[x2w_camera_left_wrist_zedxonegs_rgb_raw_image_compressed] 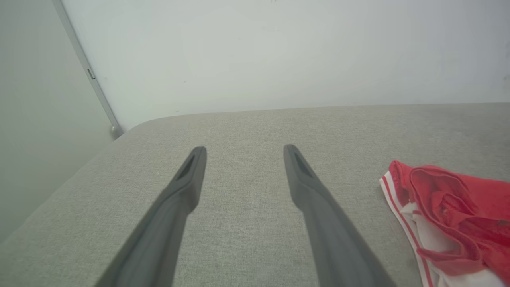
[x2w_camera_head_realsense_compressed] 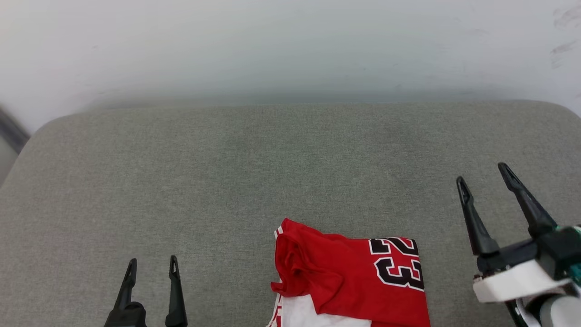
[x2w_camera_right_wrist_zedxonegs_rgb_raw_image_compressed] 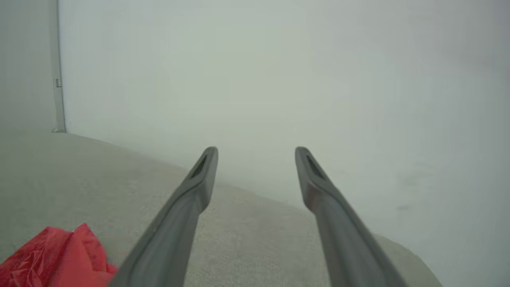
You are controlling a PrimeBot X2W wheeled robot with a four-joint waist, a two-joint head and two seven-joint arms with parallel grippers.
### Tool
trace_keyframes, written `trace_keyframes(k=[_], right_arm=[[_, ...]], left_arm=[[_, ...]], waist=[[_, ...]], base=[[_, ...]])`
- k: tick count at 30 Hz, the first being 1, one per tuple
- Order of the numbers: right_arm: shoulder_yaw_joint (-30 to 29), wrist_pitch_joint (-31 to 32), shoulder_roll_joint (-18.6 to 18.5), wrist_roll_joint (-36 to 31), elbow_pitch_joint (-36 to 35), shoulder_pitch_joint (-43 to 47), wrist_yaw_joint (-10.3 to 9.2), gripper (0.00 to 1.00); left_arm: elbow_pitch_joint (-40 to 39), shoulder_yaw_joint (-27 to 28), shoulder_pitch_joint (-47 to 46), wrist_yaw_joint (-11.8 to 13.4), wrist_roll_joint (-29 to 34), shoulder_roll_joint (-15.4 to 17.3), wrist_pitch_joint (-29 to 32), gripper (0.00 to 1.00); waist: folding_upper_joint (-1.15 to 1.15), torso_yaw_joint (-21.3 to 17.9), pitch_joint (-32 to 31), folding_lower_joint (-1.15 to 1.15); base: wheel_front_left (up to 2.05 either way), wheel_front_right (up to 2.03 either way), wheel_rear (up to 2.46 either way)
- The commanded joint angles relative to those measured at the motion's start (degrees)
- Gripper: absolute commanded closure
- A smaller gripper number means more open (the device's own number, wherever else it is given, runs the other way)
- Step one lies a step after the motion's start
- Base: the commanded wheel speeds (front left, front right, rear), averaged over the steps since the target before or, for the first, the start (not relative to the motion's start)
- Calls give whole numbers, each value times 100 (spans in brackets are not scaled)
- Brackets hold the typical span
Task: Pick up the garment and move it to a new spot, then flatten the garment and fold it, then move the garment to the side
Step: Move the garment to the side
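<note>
Garment (x2w_camera_head_realsense_compressed: 349,277) lies bunched at grey pad's (x2w_camera_head_realsense_compressed: 227,172) near edge, prob. part-folded; lower part cropped. L gripper (x2w_camera_head_realsense_compressed: 152,261) and R gripper (x2w_camera_head_realsense_compressed: 482,174) hover over pad, both spread, empty. Risk: pinching one layer only, so bundle unravels or slides off pad's edge.

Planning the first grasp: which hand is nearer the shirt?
Right, it seems. The right hand hangs open close beside the shirt, at its numbered end; the left hand sits open farther off, past the bunched end.
</note>
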Motion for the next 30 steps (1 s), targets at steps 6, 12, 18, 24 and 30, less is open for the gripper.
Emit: trace_keyframes(k=[6,12,18,24,30], right_arm=[[723,1984,-901,939,210,-774,-3,0],[987,4488,-1687,2842,195,-1065,-3,0],[768,5994,-1860,4302,511,-882,-3,0],[563,6654,-1504,5085,894,-742,-3,0],[578,6781,-1022,5294,1292,-738,-3,0]], left_arm=[[7,-46,-59,-17,-6,-20,-14,0],[5,-52,-105,-13,-47,-30,-13,0],[-3,-75,-216,-48,-42,-36,-13,0],[-20,-92,-425,-96,-51,-39,-13,0],[-21,-112,-638,-153,-27,-42,-13,0]], waist=[[0,62,33,0],[0,126,128,0],[0,217,297,0],[0,344,573,0],[0,460,882,0]], base=[[0,0,0],[0,0,0],[0,0,0],[0,0,0],[0,0,0]])
